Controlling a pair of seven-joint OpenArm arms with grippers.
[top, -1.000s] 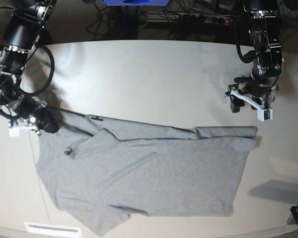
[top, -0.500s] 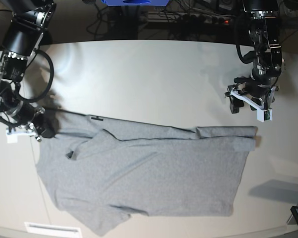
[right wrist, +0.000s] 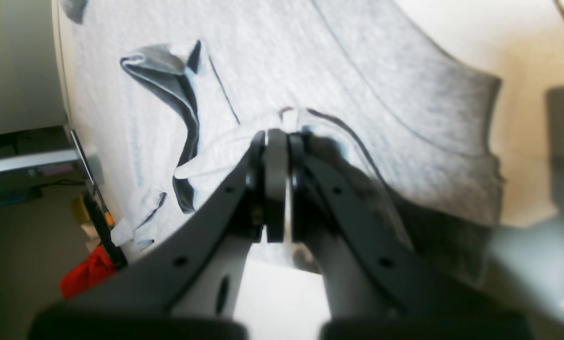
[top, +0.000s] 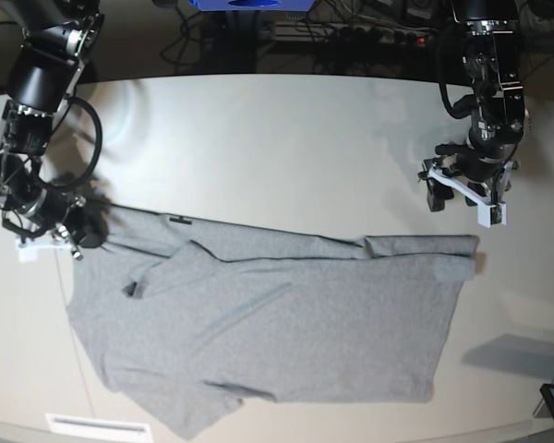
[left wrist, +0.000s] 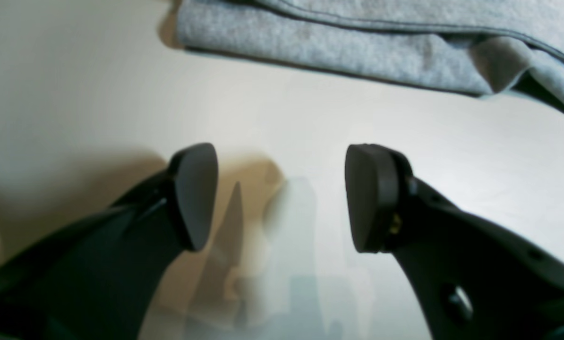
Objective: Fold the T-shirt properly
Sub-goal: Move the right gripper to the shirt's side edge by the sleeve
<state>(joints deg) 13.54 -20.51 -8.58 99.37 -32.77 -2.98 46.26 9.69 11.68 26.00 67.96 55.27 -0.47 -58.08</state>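
Base view: right end effector (top: 48, 242) pinches the shirt's (top: 277, 328) 9 o'clock edge on the desk (top: 258, 138), while left end effector (top: 463, 196) hovers spread near 2 o'clock.

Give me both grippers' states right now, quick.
Left gripper: open, empty, above bare table near the T-shirt.
Right gripper: fingers shut on an edge of the T-shirt.
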